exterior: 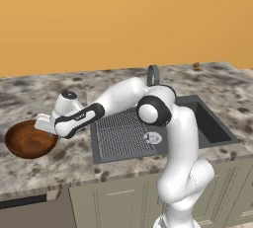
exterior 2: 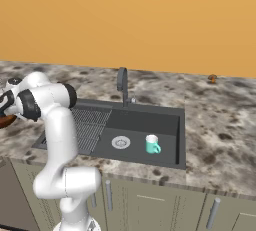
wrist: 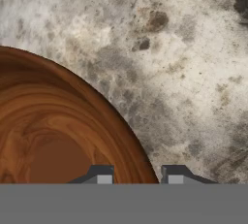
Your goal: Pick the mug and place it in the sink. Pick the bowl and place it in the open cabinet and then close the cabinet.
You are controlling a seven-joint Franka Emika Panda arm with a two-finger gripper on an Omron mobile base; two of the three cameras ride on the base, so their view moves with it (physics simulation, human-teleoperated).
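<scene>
Kitchen: marble-look counter (exterior: 59, 89), recessed sink (exterior 2: 150, 125) with faucet (exterior 2: 122, 82), under-counter cabinets (exterior 2: 150, 207).

Bowl (wrist: 53, 131): wood, reddish-brown w/ swirling grain, glossy, smooth inside. Counter (exterior: 59, 89): stone look, mottled grey-beige speckle, smooth, slight sheen. Sink (exterior 2: 145, 122): dark grey, matt, smooth basin; ribbed grid section (exterior: 121, 133) beside it, same matt grey. Drain (exterior 2: 120, 142): silvery metal look, shiny. Faucet (exterior 2: 122, 82): grey, metal look, dull sheen. Mug (exterior 2: 152, 144): teal outside, white inside, smooth, ceramic or plastic – can't tell which. Wall (exterior: 123, 19): flat orange, matt, no texture. Under-counter doors (exterior 2: 150, 205): olive-beige, painted look, matt, w/ grey bar handles (exterior 2: 214, 213), metal-like. Arm (exterior: 183, 143): white shell, smooth, glossy plastic look; dark joints matt.
</scene>
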